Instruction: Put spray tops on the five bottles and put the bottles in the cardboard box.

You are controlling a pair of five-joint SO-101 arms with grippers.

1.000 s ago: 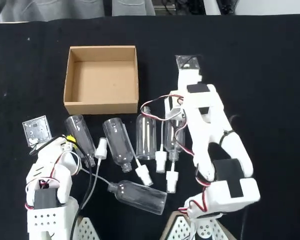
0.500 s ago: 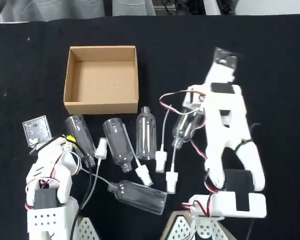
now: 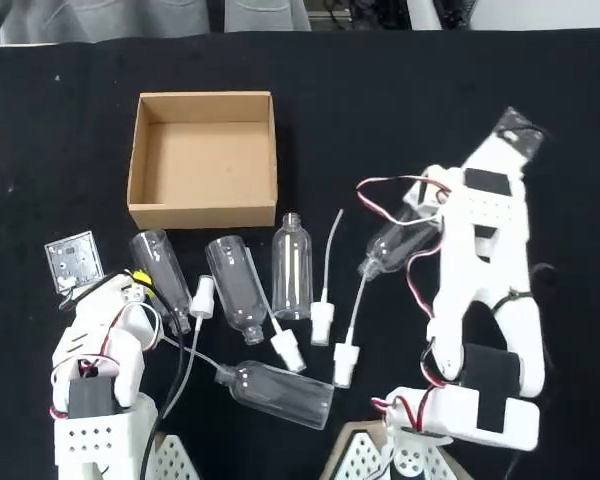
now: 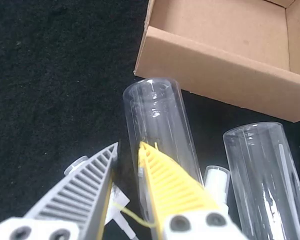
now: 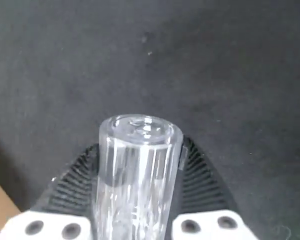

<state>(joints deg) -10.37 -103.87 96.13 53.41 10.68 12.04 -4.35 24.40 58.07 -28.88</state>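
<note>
Right fingers [image 5: 139, 150]: I see them pinching a clear, round-bodied bottle [image 5: 137, 165], one finger pressed on each side of it. One round end of the bottle juts just past the fingertips. In the high view this held bottle [image 3: 400, 245] hangs tilted above the black surface [image 3: 540, 60] and carries no spray top.

Left fingers [image 4: 129, 146]: a grey finger and a yellow finger stand narrowly parted, with nothing between them. The yellow one lies over a second clear bottle [image 4: 157, 115], which rests on its side and reaches beyond the fingertips toward the cardboard box [image 4: 215, 75]. The box is open at the top, and its front wall lies just past that bottle's far end.

Between the two sets of fingers, three more clear bottles lie uncapped on the surface, among them one [image 3: 292, 270] pointing at the box. White spray tops with thin tubes, such as one [image 3: 344, 362], lie loose beside them.
</note>
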